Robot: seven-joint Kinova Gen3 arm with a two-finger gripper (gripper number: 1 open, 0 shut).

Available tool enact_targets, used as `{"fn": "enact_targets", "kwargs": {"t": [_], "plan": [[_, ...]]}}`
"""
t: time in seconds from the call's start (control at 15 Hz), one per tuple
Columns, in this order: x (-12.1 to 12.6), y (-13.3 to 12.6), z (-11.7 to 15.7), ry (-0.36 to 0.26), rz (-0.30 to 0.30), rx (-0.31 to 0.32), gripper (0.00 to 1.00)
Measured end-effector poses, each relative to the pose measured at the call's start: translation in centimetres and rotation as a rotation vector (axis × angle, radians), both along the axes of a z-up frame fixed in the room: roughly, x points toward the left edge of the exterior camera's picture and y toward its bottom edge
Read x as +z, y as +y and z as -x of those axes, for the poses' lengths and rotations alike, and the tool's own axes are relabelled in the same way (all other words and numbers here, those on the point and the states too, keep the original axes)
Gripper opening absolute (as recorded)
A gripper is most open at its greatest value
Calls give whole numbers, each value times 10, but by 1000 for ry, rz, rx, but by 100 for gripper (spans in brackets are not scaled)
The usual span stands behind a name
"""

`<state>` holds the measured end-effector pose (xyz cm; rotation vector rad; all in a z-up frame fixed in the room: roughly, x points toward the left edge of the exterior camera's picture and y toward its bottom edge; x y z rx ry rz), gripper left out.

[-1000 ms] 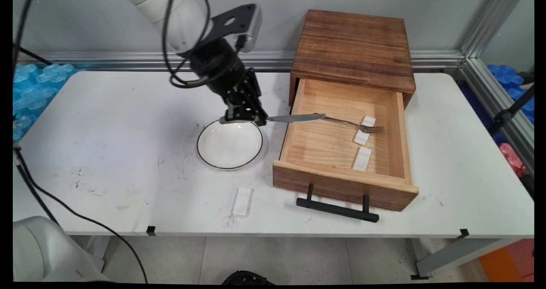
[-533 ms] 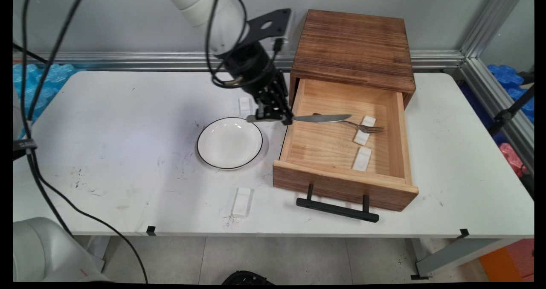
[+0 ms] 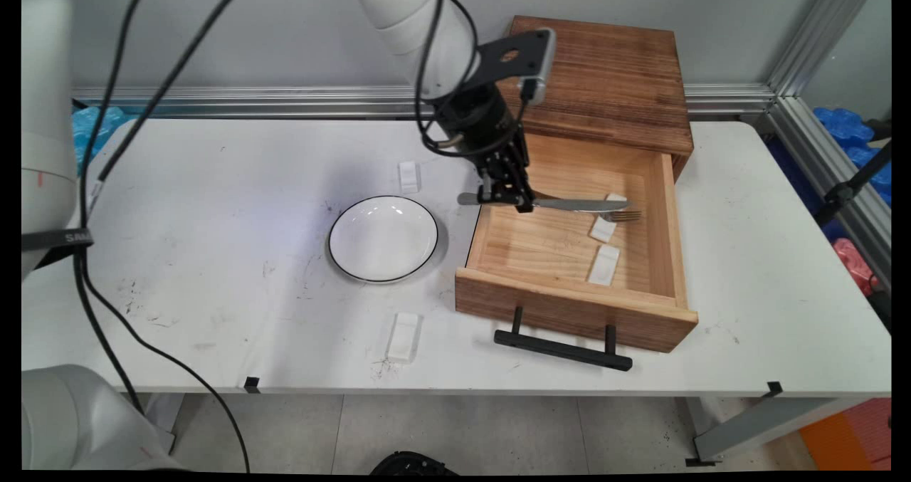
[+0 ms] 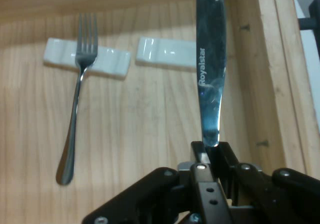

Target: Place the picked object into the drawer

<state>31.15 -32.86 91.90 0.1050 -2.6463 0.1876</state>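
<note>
Near the frame bottom we see a small white block on the table, w/ a white plate above it, center-left. Right of center, our gripper is clamped on a knife over the open drawer, blade pointing right. Further in, a fork lies w/ its tines on a white rest; a second rest sits beside it.

Counted: one knife clamped in the gripper; one fork below it; one open wooden drawer beneath the gripper; four white rests, two under the gripper, two well apart on the table; one white plate near the gripper.
</note>
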Motion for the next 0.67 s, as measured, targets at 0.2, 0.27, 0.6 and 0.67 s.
{"fn": "enact_targets", "kwargs": {"t": [0.2,0.27,0.6,0.67], "plan": [[-10,-10,17,-5,-4,-34,0],[-13,-12,21,-7,-5,-43,0],[-27,-24,42,-16,-10,-87,0],[-30,-26,45,-17,-9,-93,0]]}}
